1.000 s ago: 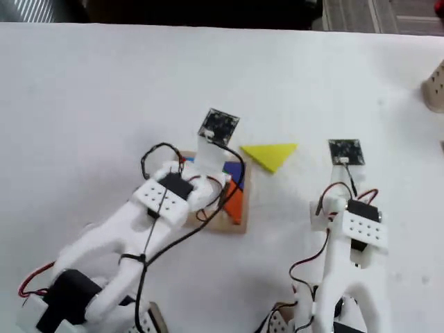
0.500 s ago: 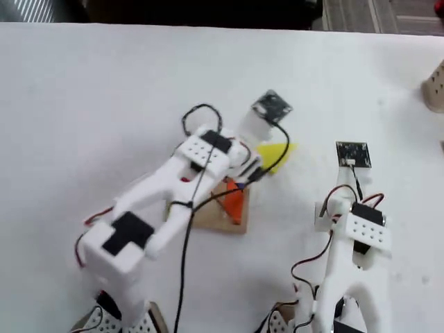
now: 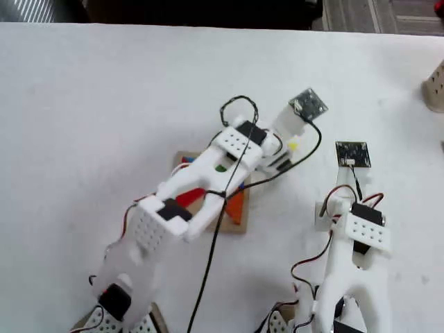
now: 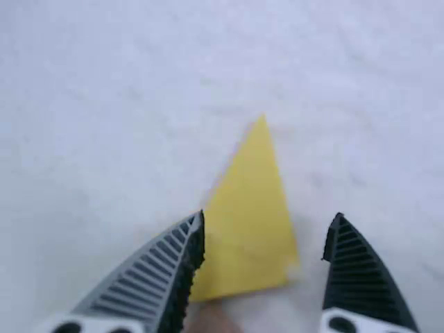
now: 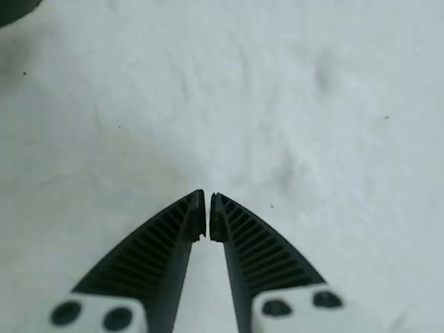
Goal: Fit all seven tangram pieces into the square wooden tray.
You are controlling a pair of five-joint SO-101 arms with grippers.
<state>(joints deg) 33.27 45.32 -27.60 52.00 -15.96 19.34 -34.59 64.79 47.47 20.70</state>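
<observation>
Since a second ago the left arm [image 3: 208, 173] has stretched out to the right and farther across the table [image 3: 104, 90]. Its wrist now hangs over the yellow triangle [image 4: 253, 208], which a second ago lay in plain sight on the table just right of the tray. From above, the arm now covers all but a sliver of it. The triangle has not shifted and lies flat on the table, outside the tray.

The left gripper [image 4: 267, 232] has its jaws spread wide, one on each side of the triangle's broad end. Whether either finger touches the piece cannot be told. The right gripper [image 5: 207, 208] has stayed where it was, to the right of the triangle, with its jaws closed on nothing above bare table.

The left arm now crosses over the tray and hides much of it. An orange piece [image 3: 236, 205] and a red piece [image 3: 189, 197] show inside beside the arm. A black cable [image 3: 208, 277] trails along the arm. A tan object with holes [image 3: 436, 87] stands at the far right edge.
</observation>
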